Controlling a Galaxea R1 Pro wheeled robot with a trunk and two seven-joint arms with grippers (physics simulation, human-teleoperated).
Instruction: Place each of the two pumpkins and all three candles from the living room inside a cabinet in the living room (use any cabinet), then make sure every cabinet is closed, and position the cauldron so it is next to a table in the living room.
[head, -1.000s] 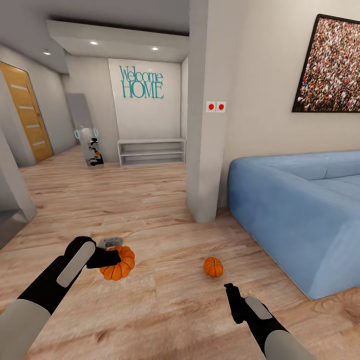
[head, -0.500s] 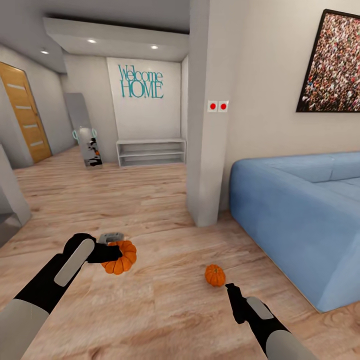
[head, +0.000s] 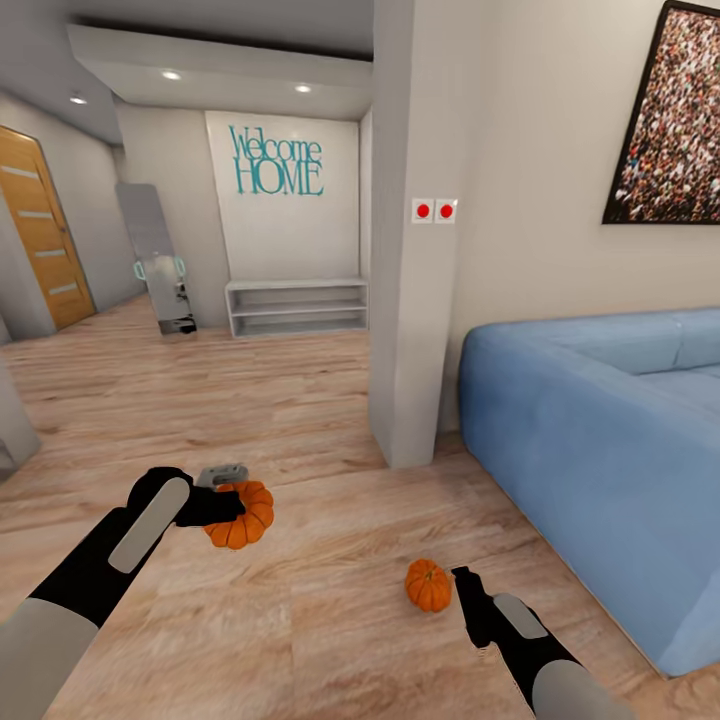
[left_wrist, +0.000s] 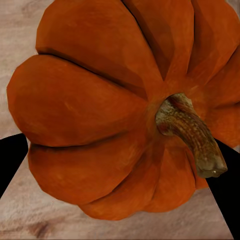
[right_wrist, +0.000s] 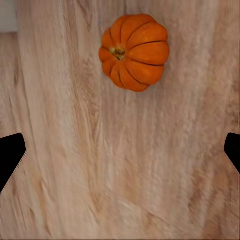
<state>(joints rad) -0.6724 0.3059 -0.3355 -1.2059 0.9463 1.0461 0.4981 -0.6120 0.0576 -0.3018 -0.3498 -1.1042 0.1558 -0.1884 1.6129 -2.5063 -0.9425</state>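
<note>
— Pale wood floor (head: 300, 620) runs all the way from the hallway to where we're standing, with the blue sofa (head: 600, 440) along the wall on the right and a white pillar (head: 410, 300) between the two spaces.

— And the pumpkins?

— One is up off the floor, clamped in the left gripper (head: 232, 508). The held pumpkin (head: 243, 516) sits sideways between the black fingers (head: 215, 510), and from the left wrist camera it is right up against the lens, ribs and brown stem (left_wrist: 192, 132) plain to see, dark finger edges on either side of it.

— The other one?

— The second pumpkin (head: 428, 586) rests on the boards, in front of the sofa's near end, just beside the right gripper (head: 466, 590) and to its left. From the right wrist camera that pumpkin (right_wrist: 134, 51) lies ahead of the fingertips (right_wrist: 10, 155), which stand wide apart with bare floor between them, so that gripper is spread and grasping nothing.

— Anything further back?

— A low white shelf unit (head: 296, 305) under the teal "Welcome HOME" lettering (head: 278, 160), an orange door (head: 42, 240) at the far left, a dark-framed picture (head: 665, 120) above the sofa, and two red switches (head: 433, 210) on the pillar.
</note>
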